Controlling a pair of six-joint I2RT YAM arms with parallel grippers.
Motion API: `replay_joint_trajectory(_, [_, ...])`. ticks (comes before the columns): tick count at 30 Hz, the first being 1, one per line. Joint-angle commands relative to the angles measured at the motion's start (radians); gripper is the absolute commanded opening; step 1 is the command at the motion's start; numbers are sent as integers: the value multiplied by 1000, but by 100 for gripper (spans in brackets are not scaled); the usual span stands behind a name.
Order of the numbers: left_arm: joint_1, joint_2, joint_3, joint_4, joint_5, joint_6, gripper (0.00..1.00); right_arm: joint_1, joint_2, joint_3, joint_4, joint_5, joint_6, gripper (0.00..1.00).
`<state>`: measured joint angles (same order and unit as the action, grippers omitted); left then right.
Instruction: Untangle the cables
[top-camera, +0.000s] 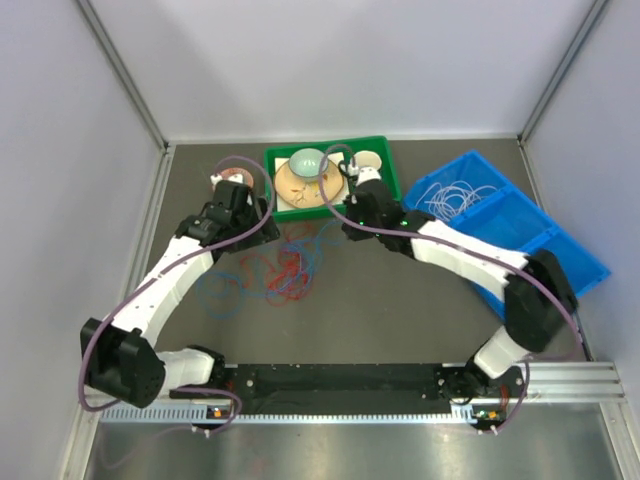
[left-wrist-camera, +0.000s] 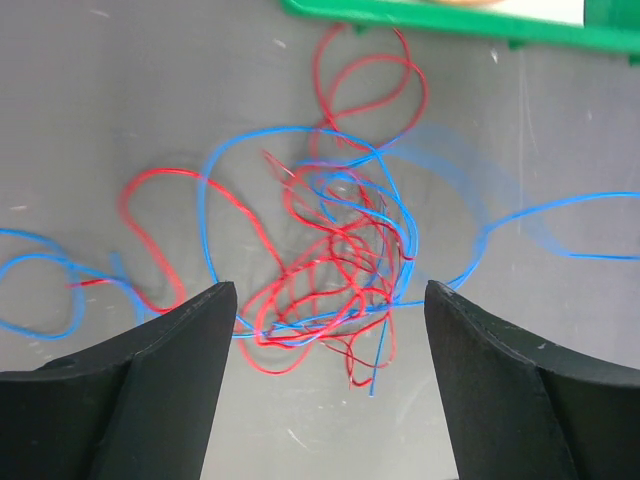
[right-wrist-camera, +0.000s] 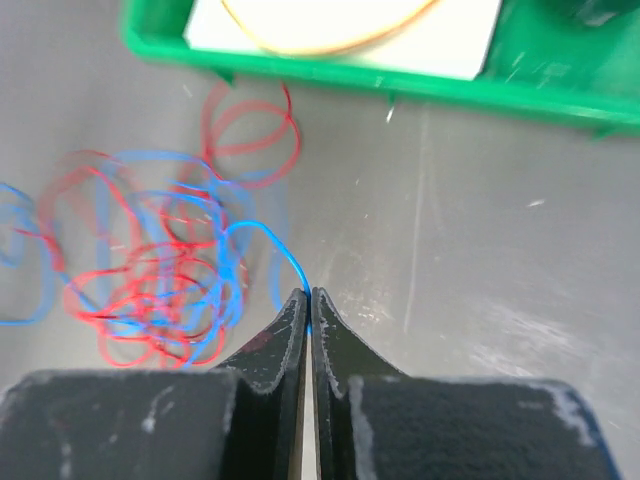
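Right gripper (right-wrist-camera: 308, 300) is pinched fully closed on the thin blue wire (right-wrist-camera: 262, 224) — it runs straight into the fingertips. That wire's knotted up with the thin red wire (left-wrist-camera: 320, 270) on the dark grey table (top-camera: 400, 300), just beside the green plastic tray (right-wrist-camera: 300, 72). Left gripper (left-wrist-camera: 330, 290) hangs wide open over the tangle — holding nothing.

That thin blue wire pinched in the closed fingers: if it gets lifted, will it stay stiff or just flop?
Probably floppy: the thin blue wire lies in loose curls, so it should drape from the right gripper. Likely very light, being so thin. It may drag the thin red wire along, since the two are interwoven in one tangle.
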<state>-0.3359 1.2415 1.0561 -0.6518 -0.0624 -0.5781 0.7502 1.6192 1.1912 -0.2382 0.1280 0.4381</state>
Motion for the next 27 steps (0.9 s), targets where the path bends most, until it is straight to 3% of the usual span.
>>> replay_joint_trajectory(1, [-78,45,1,79,55,-28,81,-26,-169,-88,45,71,11,0])
replay_joint_trajectory(10, [-230,237,24,196,84,-107,81,-75,-412,-203,2,97,37,0])
replay_joint_trajectory(15, [-250,328,47,213,76,-118,73,-106,-534,-237,-59,148,30,0])
replay_joint_trajectory(18, [-250,346,50,215,69,-115,54,-156,-635,-252,-95,166,16,0])
replay_joint_trajectory(19, [-249,351,53,213,40,-111,39,-169,-657,-254,-122,177,10,0])
replay_joint_trajectory(22, [-249,351,67,207,38,-103,17,-227,-734,-245,-179,203,-16,0])
replay_joint_trajectory(23, [-250,349,71,205,38,-98,3,-242,-748,-242,-193,208,-21,0])
replay_joint_trajectory(27, [-250,335,85,204,39,-82,0,-325,-801,-228,-239,214,-32,0])
